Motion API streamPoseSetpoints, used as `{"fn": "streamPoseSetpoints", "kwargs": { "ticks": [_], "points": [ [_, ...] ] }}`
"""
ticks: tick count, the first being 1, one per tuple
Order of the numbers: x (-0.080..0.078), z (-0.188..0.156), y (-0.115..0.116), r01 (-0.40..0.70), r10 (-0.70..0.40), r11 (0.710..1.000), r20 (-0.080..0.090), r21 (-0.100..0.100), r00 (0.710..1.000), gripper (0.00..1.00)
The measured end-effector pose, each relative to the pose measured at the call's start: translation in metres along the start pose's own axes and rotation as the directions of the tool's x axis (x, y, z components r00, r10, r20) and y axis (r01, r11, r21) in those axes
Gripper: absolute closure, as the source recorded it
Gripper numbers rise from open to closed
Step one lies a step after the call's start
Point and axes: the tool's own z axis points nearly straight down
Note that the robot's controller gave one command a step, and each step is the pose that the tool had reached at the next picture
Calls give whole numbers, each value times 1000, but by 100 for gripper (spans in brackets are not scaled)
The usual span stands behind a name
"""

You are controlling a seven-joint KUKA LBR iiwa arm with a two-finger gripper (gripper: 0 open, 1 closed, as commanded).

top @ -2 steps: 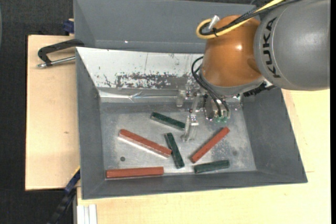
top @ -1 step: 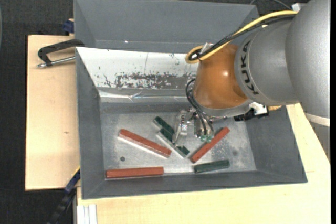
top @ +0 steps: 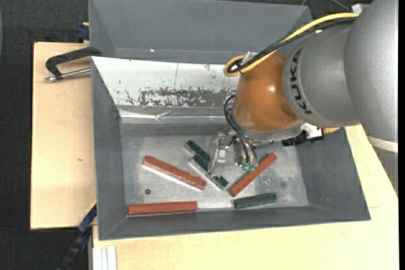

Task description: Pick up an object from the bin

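My gripper (top: 231, 155) hangs low over the middle of the bin floor, below the orange cover. Its fingers stand among a small cluster of dark green sticks (top: 204, 161) and next to the upper end of a slanted red-brown stick (top: 253, 174). Whether anything sits between the fingers is hidden by the gripper's own metal parts. A dark green stick (top: 255, 200) lies flat just in front of the gripper, near the front wall.
A long red-brown stick (top: 174, 172) lies slanted on the left half of the floor. Another red-brown stick (top: 162, 207) rests along the front wall at the left. The arm and its cover hang over the bin's right side.
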Motion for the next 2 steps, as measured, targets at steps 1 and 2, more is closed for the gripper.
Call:
{"fn": "streamPoseSetpoints", "kwargs": {
  "ticks": [1,2],
  "points": [
    [11,-52,-5,3,-3,1000,-7,2,1000,100],
    [-45,3,-9,-13,13,1000,-1,1,1000,0]
  ]
}}
